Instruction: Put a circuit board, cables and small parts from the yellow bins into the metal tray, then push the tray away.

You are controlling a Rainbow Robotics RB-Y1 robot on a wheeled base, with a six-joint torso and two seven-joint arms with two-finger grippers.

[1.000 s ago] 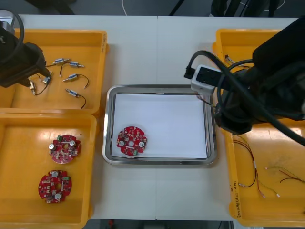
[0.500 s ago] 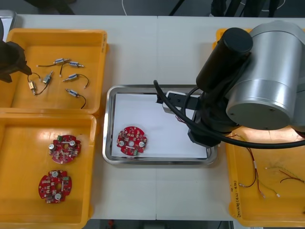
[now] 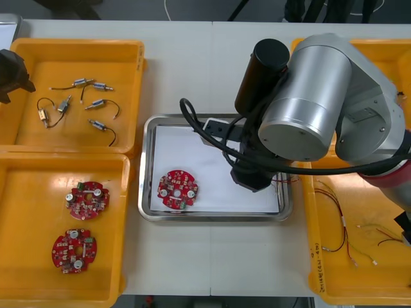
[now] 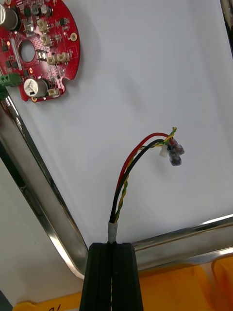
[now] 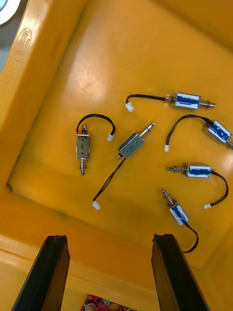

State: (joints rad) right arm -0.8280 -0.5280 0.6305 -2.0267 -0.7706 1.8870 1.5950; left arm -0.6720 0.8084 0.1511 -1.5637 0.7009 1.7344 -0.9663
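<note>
My right gripper (image 4: 111,247) is shut on a red, black and yellow cable (image 4: 130,167), whose free end hangs just above the white inside of the metal tray (image 4: 41,197), near a corner. My right arm (image 3: 302,109) covers the tray's right part (image 3: 149,168). A round red circuit board (image 3: 177,189) lies in the tray's near left area, also seen beyond the cable as the circuit board (image 4: 36,46). My left gripper (image 5: 110,267) stands open above several small metal parts (image 5: 131,144) in the far left yellow bin (image 3: 125,54).
Two more circuit boards (image 3: 87,199) lie in the near left bin (image 3: 119,256). Red and yellow cables (image 3: 343,234) lie in the near right bin (image 3: 314,269). The right arm hides most of the far right bin.
My right arm has swung left from over the right bins to over the tray, bringing the cable. My left arm has drawn back toward the table's left edge.
</note>
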